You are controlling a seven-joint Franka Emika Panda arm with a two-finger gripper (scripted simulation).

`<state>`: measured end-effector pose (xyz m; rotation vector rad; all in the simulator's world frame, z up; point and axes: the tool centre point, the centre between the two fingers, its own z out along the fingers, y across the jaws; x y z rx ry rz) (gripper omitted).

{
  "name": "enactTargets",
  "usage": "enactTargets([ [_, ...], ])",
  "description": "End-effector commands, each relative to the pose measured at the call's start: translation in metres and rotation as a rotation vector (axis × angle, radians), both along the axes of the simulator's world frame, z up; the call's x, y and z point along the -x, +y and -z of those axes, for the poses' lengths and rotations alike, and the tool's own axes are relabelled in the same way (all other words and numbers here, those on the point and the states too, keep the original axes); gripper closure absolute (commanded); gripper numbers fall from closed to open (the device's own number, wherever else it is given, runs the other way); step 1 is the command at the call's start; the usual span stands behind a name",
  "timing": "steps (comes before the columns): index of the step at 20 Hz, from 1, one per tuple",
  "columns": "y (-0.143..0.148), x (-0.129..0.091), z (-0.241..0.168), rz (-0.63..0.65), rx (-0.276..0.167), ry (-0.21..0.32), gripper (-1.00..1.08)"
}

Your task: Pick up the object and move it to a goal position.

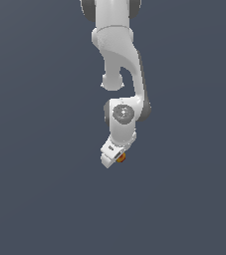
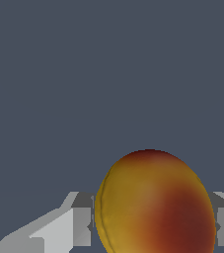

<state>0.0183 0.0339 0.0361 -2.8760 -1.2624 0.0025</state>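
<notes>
Orange-yellow ball point(image 2: 155, 205) with a reddish patch sits clamped between our gripper's point(image 1: 115, 158) fingers point(image 2: 79, 225). We read no writing on it.

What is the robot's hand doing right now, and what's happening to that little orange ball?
White robot tool: shut on the ball, with a finger on each side of it in the wrist view.
Small round orange-yellow ball with a reddish patch: held between the tool's fingers, whole and undented as far as shown.
White robot arm: bent over, reaching down from the top of the exterior view.
</notes>
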Motion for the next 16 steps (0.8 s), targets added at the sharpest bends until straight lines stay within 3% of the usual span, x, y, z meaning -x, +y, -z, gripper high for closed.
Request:
enactTargets([
  [1, -0.001, 0.001, -0.004, 0.000, 0.000, -0.002, 1.08],
  [16, -0.025, 0.044, -0.075, 0.000, 0.001, -0.002, 1.08],
])
